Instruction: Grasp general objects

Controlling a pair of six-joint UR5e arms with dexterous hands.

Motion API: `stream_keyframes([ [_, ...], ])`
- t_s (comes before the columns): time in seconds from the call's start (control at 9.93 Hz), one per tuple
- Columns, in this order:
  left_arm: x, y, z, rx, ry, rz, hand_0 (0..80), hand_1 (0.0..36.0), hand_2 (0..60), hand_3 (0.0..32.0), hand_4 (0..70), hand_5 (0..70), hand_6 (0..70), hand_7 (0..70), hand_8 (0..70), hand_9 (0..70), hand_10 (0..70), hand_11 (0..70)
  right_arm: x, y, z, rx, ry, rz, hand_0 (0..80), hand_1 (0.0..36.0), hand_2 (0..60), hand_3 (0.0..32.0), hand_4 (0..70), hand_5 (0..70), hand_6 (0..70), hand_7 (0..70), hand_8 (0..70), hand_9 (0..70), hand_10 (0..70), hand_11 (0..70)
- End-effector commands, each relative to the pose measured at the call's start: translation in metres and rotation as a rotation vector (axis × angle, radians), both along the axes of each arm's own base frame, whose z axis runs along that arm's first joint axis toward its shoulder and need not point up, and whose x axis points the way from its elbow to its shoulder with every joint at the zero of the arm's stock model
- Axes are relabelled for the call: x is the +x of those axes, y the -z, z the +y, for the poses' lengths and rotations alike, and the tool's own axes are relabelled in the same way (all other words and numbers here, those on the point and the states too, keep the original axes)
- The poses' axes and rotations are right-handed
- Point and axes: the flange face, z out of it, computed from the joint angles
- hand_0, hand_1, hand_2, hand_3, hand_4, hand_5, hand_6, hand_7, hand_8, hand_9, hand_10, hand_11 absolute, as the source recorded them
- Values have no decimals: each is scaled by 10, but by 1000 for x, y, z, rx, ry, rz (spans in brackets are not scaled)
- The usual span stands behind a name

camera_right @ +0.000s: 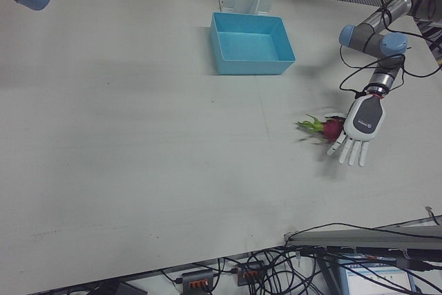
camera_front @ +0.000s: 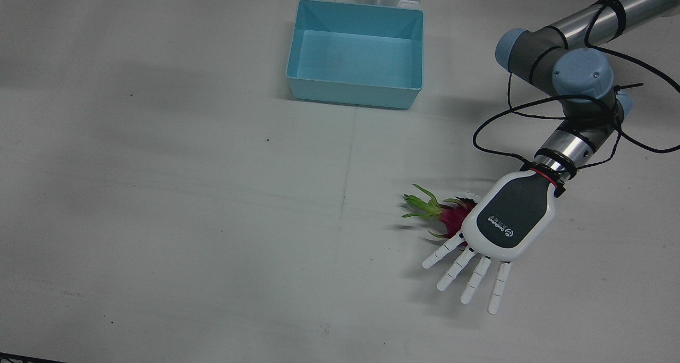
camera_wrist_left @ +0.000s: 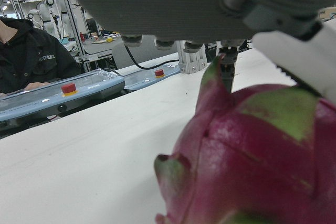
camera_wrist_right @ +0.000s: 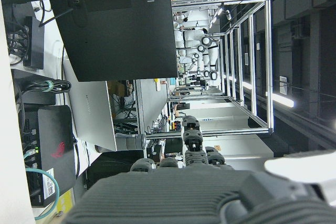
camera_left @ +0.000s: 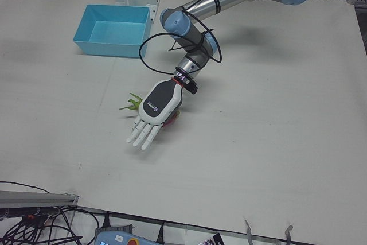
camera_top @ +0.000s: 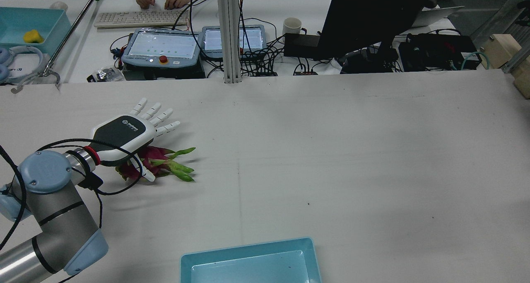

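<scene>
A red dragon fruit (camera_front: 449,217) with green leafy tips lies on the white table. It also shows in the rear view (camera_top: 155,158), the left-front view (camera_left: 172,120), the right-front view (camera_right: 331,128) and, very close, in the left hand view (camera_wrist_left: 252,161). My left hand (camera_front: 496,235) hovers palm-down right over the fruit's body, fingers spread and stretched past it, thumb beside it; it is open. It also shows in the rear view (camera_top: 128,134), the left-front view (camera_left: 152,116) and the right-front view (camera_right: 358,129). My right hand shows only in its own view (camera_wrist_right: 210,192), off the table, with too little visible to tell its state.
An empty light-blue bin (camera_front: 356,55) stands at the table's far middle near the pedestal, also in the rear view (camera_top: 248,262). A black cable (camera_front: 510,113) loops around the left wrist. Monitors, pendants and a keyboard sit beyond the table's operator edge.
</scene>
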Motion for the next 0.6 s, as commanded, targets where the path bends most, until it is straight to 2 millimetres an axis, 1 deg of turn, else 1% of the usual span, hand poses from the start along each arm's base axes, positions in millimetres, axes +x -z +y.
stream_keyframes([
  [0.0, 1, 20, -3, -13, 2, -16, 499, 209, 130, 0, 11, 271, 0, 33, 0, 0, 0, 0, 0, 1, 0, 1, 0, 0, 0, 0, 0, 0, 0, 0, 0, 0, 0, 0, 0, 0],
  [0.1, -4, 38, -5, -29, 9, -32, 505, 226, 109, 0, 0, 112, 0, 17, 0, 0, 0, 0, 0, 1, 0, 1, 0, 0, 0, 0, 0, 0, 0, 0, 0, 0, 0, 0, 0, 0],
  [0.2, -14, 66, 4, -24, 8, -27, 507, 224, 79, 142, 0, 5, 0, 2, 0, 0, 0, 0, 0, 1, 0, 1, 0, 0, 0, 0, 0, 0, 0, 0, 0, 0, 0, 0, 0, 0],
  [0.3, -24, 84, 15, -24, 7, -32, 505, 214, 55, 254, 0, 0, 0, 3, 0, 0, 0, 0, 0, 1, 0, 1, 0, 0, 0, 0, 0, 0, 0, 0, 0, 0, 0, 0, 0, 0],
  [0.4, -21, 88, 17, -33, 1, -47, 506, 217, 60, 278, 0, 0, 0, 13, 0, 0, 0, 0, 0, 1, 0, 1, 0, 0, 0, 0, 0, 0, 0, 0, 0, 0, 0, 0, 0, 0],
  [0.5, -16, 84, 20, -37, -6, -66, 524, 251, 113, 288, 0, 0, 0, 27, 0, 0, 0, 0, 0, 1, 0, 1, 0, 0, 0, 0, 0, 0, 0, 0, 0, 0, 0, 0, 0, 0],
])
